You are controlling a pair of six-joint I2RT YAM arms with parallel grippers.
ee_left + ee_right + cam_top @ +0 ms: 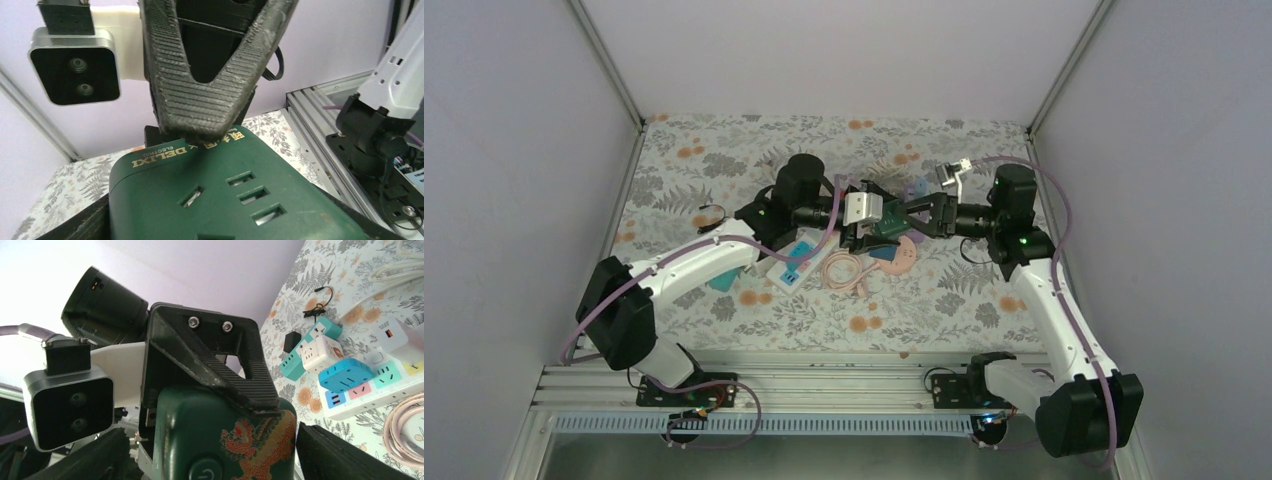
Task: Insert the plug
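Left jaws clamp the green socket block [225, 200], held off the table [724, 150]; right jaws touch its far end, grip unclear. I judge it rigid, smooth plastic, moderately heavy: hold flat flanks, clear of slots. I can't pick out any plug.

- From the top view I get soft, even light from above, with only faint shadows on the floral cloth [724, 160]
- In the left wrist view the green power strip [225, 200] shows a dull sheen and its lettering reads sharp
- In the right wrist view the wall [50, 255] at upper left washes out to white
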